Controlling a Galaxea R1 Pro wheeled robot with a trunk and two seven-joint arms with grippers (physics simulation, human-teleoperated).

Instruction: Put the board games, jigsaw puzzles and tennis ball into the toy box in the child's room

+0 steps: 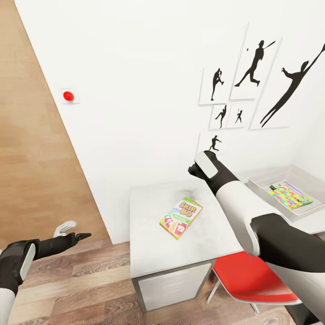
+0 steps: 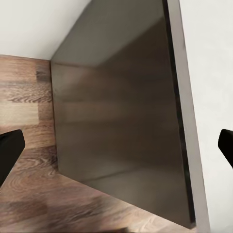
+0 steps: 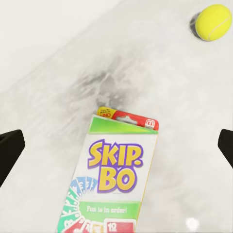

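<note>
Your left gripper hangs low off the table's left end over the wood floor, fingers spread, holding nothing; its wrist view faces the dark grey side panel under the table. Your right gripper hovers above the long pale grey-white table, fingers spread wide and empty. The flat green-red-white SKIP-BO card box lies face up near the left end of the tabletop, below and between those fingers, not touched. It looks light, stiff and slick, so take it across its short width by the long edges; it may skid. The small yellow-green tennis ball sits farther back, well apart from the box. At the far right end, the shallow grey toy box already holds a bright multicoloured jigsaw puzzle.
</note>
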